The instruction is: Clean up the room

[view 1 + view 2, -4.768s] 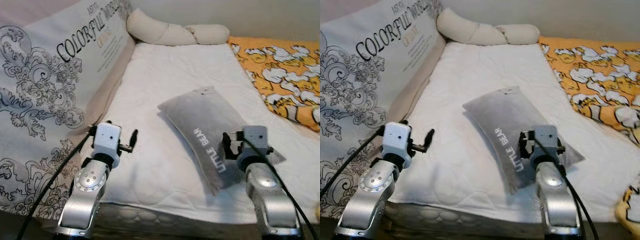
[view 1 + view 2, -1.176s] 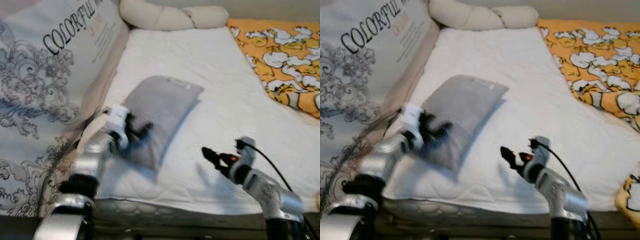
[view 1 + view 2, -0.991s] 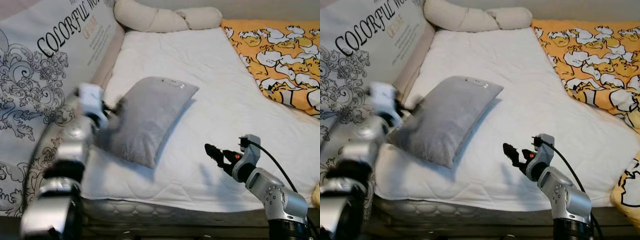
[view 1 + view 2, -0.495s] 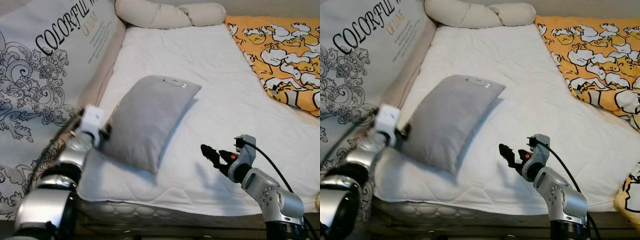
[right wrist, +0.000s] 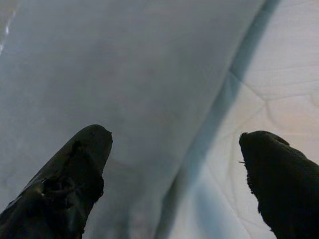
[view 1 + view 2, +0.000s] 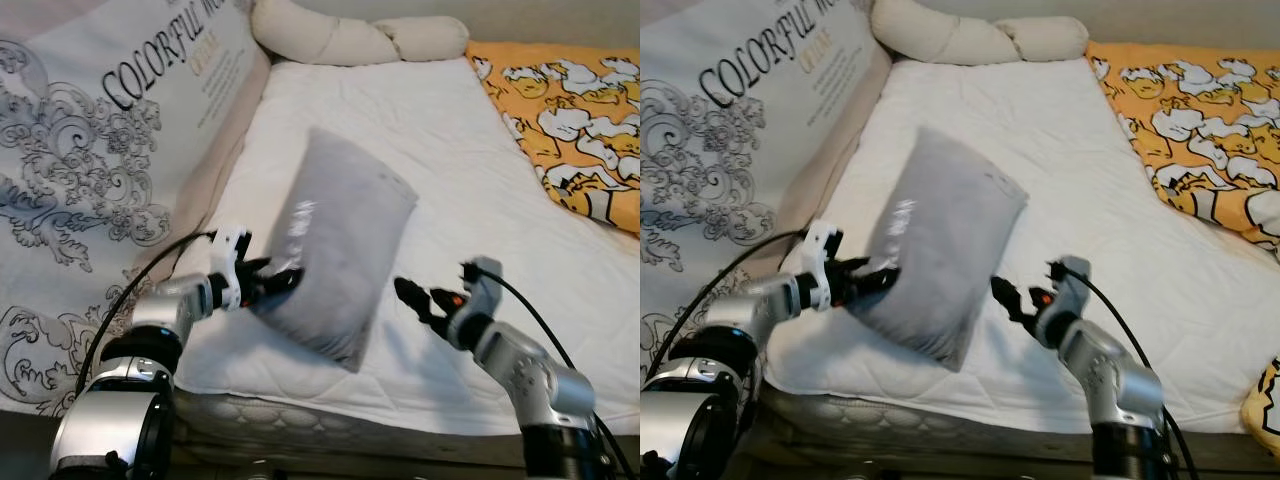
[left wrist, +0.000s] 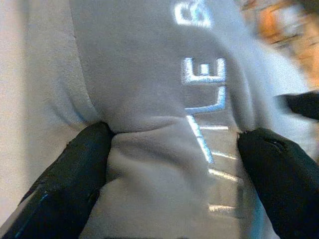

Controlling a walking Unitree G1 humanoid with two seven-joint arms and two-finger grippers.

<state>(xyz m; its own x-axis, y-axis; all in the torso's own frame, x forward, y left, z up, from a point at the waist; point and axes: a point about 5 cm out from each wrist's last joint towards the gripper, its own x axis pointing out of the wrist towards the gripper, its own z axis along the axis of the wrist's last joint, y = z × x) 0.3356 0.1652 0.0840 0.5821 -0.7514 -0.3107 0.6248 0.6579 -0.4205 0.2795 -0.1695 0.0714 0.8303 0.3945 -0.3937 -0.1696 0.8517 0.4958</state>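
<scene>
A grey pillow (image 6: pixel 340 240) with white lettering stands tilted up on its lower edge on the white mattress (image 6: pixel 450 200). My left gripper (image 6: pixel 275 283) is shut on the pillow's near left edge; in the left wrist view its fingers (image 7: pixel 75 174) pinch a fold of the grey fabric (image 7: pixel 164 99). My right gripper (image 6: pixel 412 298) is open just to the right of the pillow, pointing at it without touching. The right wrist view has the pillow (image 5: pixel 124 74) close ahead between the spread fingertips (image 5: pixel 70 174).
A large white cushion printed "COLORFUL" (image 6: pixel 100 150) leans along the bed's left side. A cream knotted bolster (image 6: pixel 350 40) lies at the far end. An orange cartoon-print blanket (image 6: pixel 580 110) covers the right side. The mattress front edge (image 6: pixel 350 415) is just below my arms.
The pillow lay flat half a second ago; now its left side is lifted and it stands tilted. My left gripper has closed on its edge, and my right gripper has come closer to it.
</scene>
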